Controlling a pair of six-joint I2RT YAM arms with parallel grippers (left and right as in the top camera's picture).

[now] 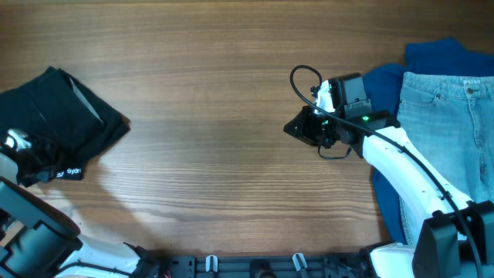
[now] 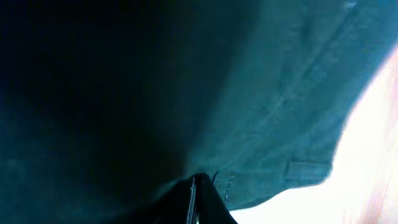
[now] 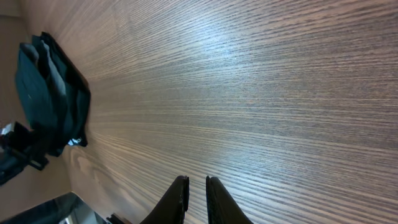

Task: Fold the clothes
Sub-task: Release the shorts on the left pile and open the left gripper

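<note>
A black folded garment with a small white logo lies at the table's far left; it also shows in the right wrist view. My left gripper is moving quickly over its near part. In the left wrist view dark cloth fills the frame and the jaws are together, tips against it. Light-blue jeans lie on a blue garment at the far right. My right gripper hovers over bare wood right of centre, empty, its fingers almost together. No separate plain black shorts are in view.
The wooden table stretches between the two cloth piles. A black cable loops above the right wrist. The right arm crosses the blue garment. The left arm's base sits at the front left corner.
</note>
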